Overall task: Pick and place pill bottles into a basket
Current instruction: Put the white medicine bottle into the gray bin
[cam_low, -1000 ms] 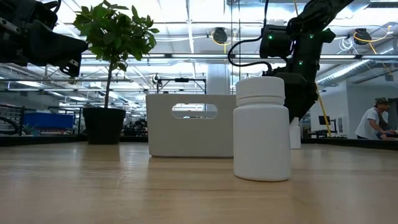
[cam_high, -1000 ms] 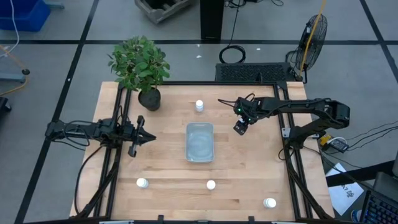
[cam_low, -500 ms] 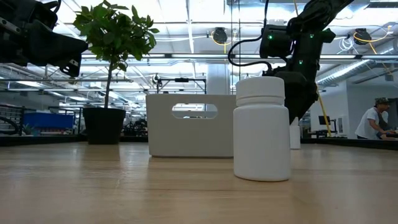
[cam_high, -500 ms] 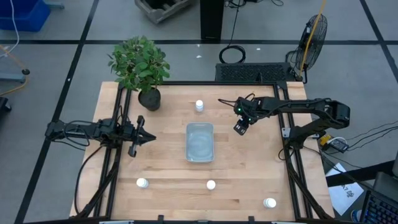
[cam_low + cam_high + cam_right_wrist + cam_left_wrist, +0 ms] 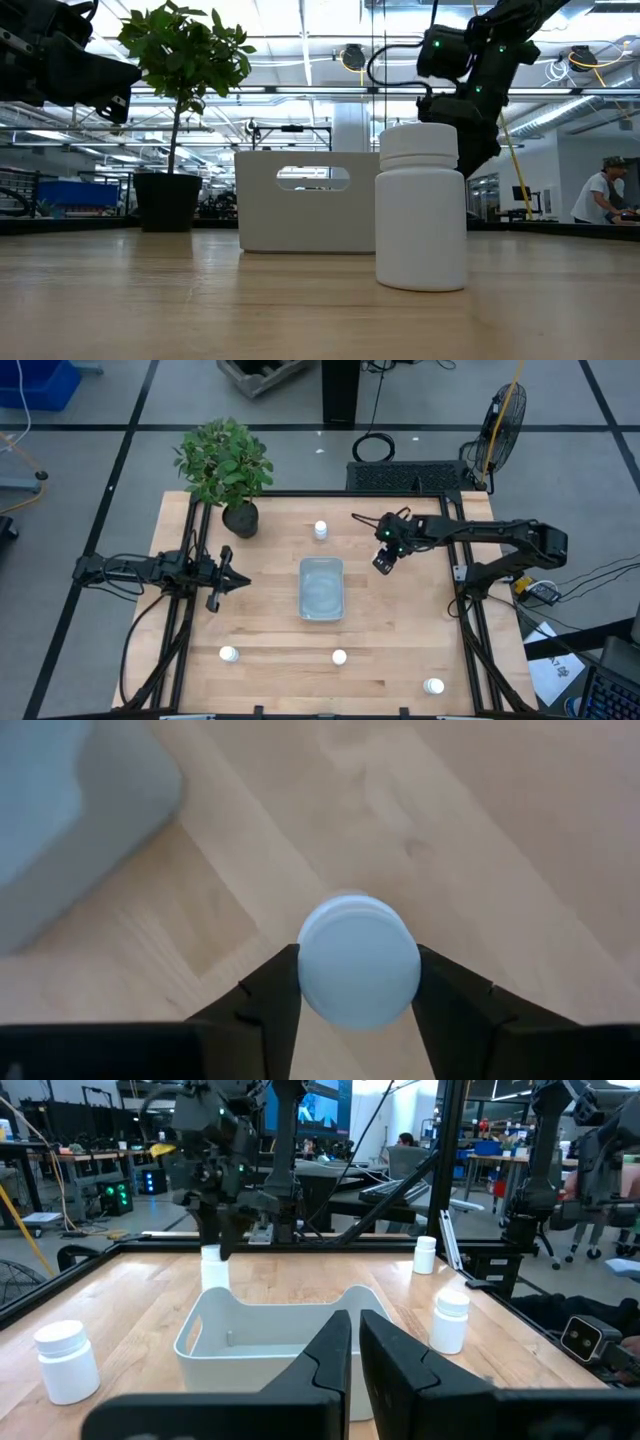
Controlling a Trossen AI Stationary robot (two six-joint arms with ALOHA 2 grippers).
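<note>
High view: from left to right across the wooden table (image 5: pixel 270 630), the left claw (image 5: pixel 228 578) waited over the table's left side, its fingers (image 5: pixel 330 1355) pressed nearly together with nothing between them. Behind it, a potted plant (image 5: pixel 224 464) stood at the far-left corner. One pill bottle (image 5: pixel 228 654) sat near the front-left edge. The basket (image 5: pixel 321 588) lay at the table's centre and, as far as the view showed, held nothing, with a second bottle (image 5: pixel 320 529) behind it and a third (image 5: pixel 339 656) in front of it (the one looming large in the low view). Just right of the basket, the right claw (image 5: pixel 383 563) hung above the table. The right wrist view showed its two dark fingers (image 5: pixel 265 995) clamped on the sides of a white-capped bottle (image 5: pixel 358 960), seen cap-on over bare wood with a corner of the basket close by. A fifth bottle (image 5: pixel 433 685) stood near the front-right corner. In the low view, a person (image 5: pixel 600 195) was visible far off in the room beyond the table's right end.
</note>
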